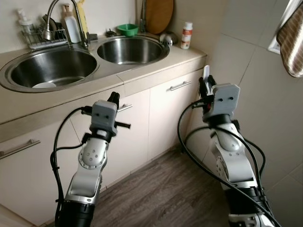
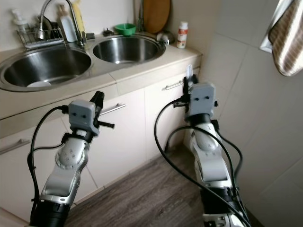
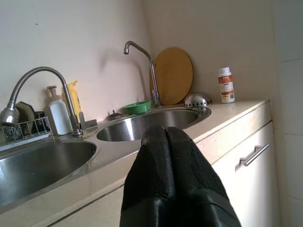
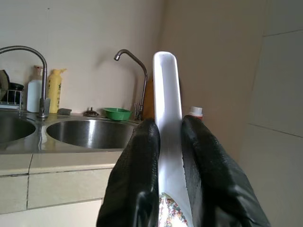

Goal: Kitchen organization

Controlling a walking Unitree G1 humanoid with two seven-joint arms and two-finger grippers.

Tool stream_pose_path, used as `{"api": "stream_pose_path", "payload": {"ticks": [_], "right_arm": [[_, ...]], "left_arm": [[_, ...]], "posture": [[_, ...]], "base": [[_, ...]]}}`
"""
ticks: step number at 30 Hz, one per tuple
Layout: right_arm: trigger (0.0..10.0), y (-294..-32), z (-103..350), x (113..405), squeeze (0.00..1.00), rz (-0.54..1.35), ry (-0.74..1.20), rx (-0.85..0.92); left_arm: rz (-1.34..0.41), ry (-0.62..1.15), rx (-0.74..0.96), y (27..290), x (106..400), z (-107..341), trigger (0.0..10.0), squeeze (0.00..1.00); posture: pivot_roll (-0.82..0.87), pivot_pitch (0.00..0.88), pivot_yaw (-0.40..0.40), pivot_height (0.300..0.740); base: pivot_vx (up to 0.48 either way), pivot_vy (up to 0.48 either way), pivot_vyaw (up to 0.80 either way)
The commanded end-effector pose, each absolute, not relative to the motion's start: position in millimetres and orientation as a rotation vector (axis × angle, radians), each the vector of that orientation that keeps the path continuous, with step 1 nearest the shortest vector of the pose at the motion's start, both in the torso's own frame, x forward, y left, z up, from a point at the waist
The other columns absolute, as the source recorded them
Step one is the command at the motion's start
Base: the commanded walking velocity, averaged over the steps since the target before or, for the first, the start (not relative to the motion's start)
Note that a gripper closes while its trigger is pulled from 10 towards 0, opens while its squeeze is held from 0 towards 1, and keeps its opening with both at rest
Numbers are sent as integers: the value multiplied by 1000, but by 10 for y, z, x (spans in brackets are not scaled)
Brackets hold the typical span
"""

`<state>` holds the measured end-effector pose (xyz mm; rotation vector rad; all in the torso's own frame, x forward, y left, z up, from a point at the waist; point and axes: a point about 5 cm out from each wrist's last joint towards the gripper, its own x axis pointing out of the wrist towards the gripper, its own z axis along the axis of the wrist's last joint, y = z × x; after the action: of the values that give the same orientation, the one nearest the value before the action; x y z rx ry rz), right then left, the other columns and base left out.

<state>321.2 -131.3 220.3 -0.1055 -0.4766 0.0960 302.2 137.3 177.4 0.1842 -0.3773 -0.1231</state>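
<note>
My right gripper (image 4: 169, 137) is shut on a flat white handle (image 4: 166, 109) with a patterned lower end. It is held pointing forward and tilted somewhat up, beside the cabinet's right end, above counter height, with the white tip (image 1: 207, 71) sticking up above the fingers. My left gripper (image 3: 164, 142) is shut with nothing in it, raised in front of the cabinet doors (image 1: 142, 123) under the sinks. Two round steel sinks (image 1: 132, 49) are set in the beige counter (image 1: 156, 68). A white dish (image 1: 43, 85) lies in the left sink.
At the back of the counter stand a wire rack (image 1: 40, 37), a soap bottle (image 1: 72, 26), a green bowl (image 1: 128, 29), a round wooden board (image 1: 158, 14), a metal strainer (image 1: 166, 38) and a white bottle with red label (image 1: 187, 35). A tiled wall (image 1: 255, 94) rises on the right, with a striped towel (image 1: 291, 45) hanging.
</note>
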Motion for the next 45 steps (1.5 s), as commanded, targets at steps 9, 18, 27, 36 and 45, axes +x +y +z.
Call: {"api": "stream_pose_path", "payload": {"ticks": [9,18,27,36,45], "right_arm": [[0,-1381,2253,3227,0,68,-516,-95],[0,-1404,2281,3256,0,54,-522,-96],[0,-1418,2364,3311,0,43,-551,-70],[0,-1395,2380,3338,0,54,-557,-63],[0,-1365,2370,3364,0,59,-551,-54]], "left_arm": [[-171,-435,187,1240,3012,1887,10000,0],[-177,-448,183,1224,3004,1919,10000,0],[-161,-468,189,1256,3030,1987,10000,0],[-166,-475,186,1219,3008,2004,10000,0],[-155,-473,188,1251,3000,2011,10000,0]], "posture": [[125,0,-23,740],[128,0,-17,740],[132,0,-8,740],[141,0,-7,740],[143,0,-5,740]], "base": [[386,0,490],[386,0,571],[385,0,89],[383,0,0],[385,0,0]]}}
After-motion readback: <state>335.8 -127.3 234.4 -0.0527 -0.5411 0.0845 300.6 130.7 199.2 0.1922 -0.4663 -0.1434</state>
